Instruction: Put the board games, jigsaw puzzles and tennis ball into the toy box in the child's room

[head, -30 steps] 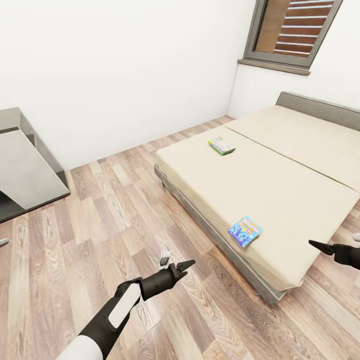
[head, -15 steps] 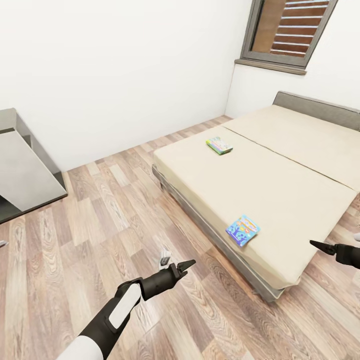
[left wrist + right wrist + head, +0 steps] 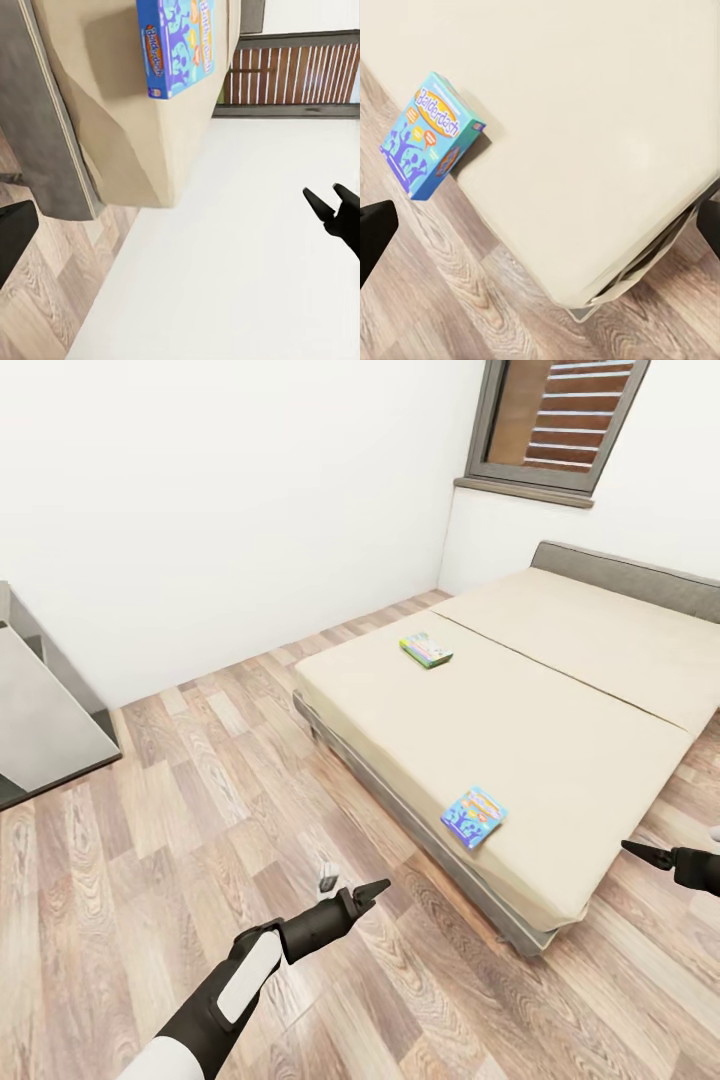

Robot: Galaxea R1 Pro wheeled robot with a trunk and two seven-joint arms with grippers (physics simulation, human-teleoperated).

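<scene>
Against the picture from a second ago my head view has swung: the bed (image 3: 520, 730), the window (image 3: 555, 420) and the grey worktop (image 3: 40, 720) at the left edge all sit further left, so it is the camera that moved. Both board games lie where they lay on the beige cover, and my two arms keep the same pose.

The blue board game (image 3: 474, 816) lies flat near the bed's nearer edge, close to the corner. In the right wrist view its lid reads "Balderdash" (image 3: 431, 135) in an orange banner, with purple figures below; in the left wrist view the same word runs along the box's side (image 3: 176, 45), though I can read it only in part there. The green-edged board game (image 3: 426, 650) lies further up the bed, well apart from the blue one, near the seam in the cover; its printing is too small for me to read.

My left pincer (image 3: 372, 890) hangs over the wood-plank floor (image 3: 200, 810) in front of the bed, holding nothing; its tips look close together, but I cannot tell how the jaws stand. My right pincer (image 3: 640, 850) shows at the right edge, beside the bed's corner, also empty, tips apart. A small grey object (image 3: 328, 876) lies on the floor just beside the left pincer.
</scene>
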